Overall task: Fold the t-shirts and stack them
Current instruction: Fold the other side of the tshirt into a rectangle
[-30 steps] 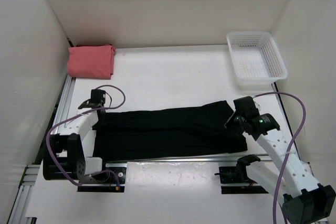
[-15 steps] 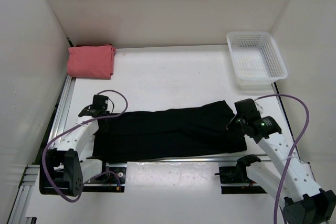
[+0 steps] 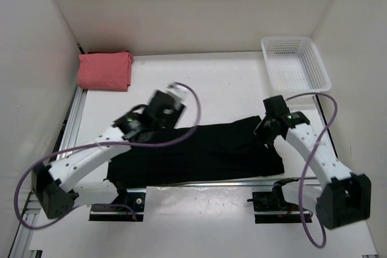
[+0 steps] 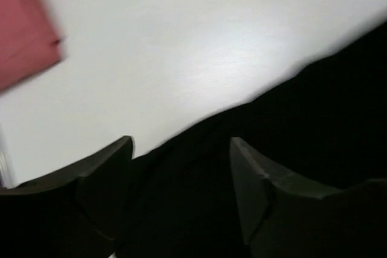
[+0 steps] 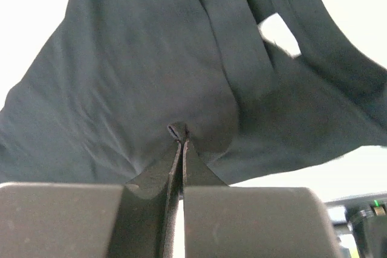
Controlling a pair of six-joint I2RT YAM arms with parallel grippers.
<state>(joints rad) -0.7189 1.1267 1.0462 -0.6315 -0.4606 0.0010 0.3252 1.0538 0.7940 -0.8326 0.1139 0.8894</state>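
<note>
Right gripper (image 5: pixel 179 132), pinching black t-shirt (image 5: pixel 121 70) — small fold

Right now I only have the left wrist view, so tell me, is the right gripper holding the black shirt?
Observer: Yes, the right gripper is shut on a pinched fold of the black t-shirt, at its right end.
Operator: What's the pink cloth at my upper left?
Observer: A folded salmon pink t-shirt in the far left corner of the table, apart from the black one.
Operator: Anything else out there?
Observer: A white mesh basket sits at the far right corner.
</note>
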